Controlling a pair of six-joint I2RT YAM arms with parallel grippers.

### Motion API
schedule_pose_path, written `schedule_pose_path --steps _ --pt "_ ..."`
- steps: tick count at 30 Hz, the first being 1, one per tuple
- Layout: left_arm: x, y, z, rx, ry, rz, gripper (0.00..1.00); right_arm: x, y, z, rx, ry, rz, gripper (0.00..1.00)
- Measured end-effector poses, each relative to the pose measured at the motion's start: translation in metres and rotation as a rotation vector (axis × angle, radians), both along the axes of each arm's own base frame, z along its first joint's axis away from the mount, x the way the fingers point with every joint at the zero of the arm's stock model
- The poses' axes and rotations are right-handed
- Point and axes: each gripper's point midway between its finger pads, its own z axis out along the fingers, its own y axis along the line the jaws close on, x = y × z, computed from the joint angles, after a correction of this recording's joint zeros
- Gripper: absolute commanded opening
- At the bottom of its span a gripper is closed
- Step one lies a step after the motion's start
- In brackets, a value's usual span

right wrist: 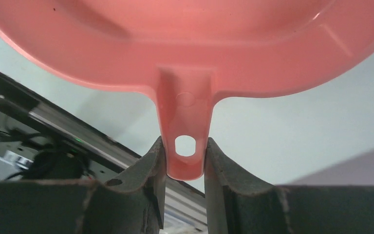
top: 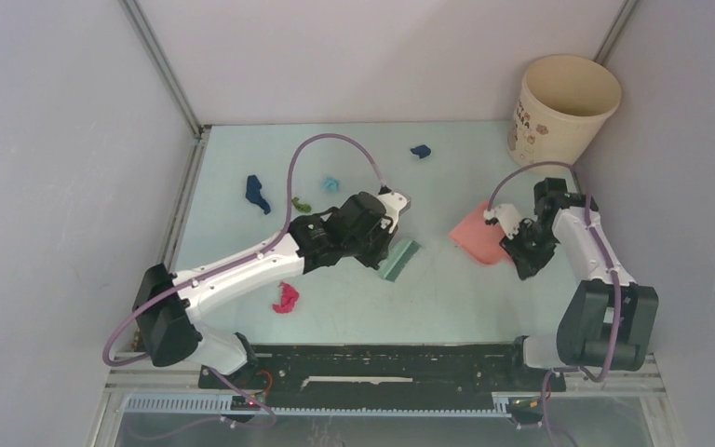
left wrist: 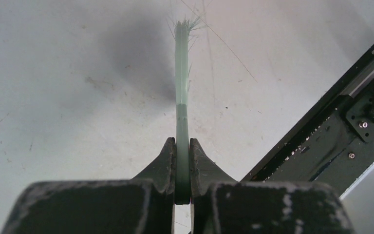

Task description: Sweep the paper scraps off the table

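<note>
Reaching across bench (top: pixel 447 303), left hand (left wrist: pixel 182 146) clamped on green brush (top: pixel 398 260). Pink dustpan (top: pixel 478 238) handle pinched in right hand (right wrist: pixel 184 146). Loose paper scraps (top: pixel 257 194) scattered left of, beyond left hand.

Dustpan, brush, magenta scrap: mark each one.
pink dustpan (right wrist: pixel 185 114): right wrist view, on the handle neck above the hole.
green brush (top: pixel 398 260): top external view, on the bristle end.
magenta scrap (top: pixel 286 298): top external view, on the middle of the crumple.
</note>
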Motion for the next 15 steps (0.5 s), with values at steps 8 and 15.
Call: schedule_pose_path --steps 8,15 --pt "0.008 0.001 0.004 -0.008 0.006 0.034 0.05 0.000 0.020 -0.036 0.117 -0.042 -0.105 0.14" --pt "0.008 0.000 0.003 -0.015 0.017 0.044 0.05 0.023 0.022 -0.050 0.152 -0.127 -0.147 0.24"
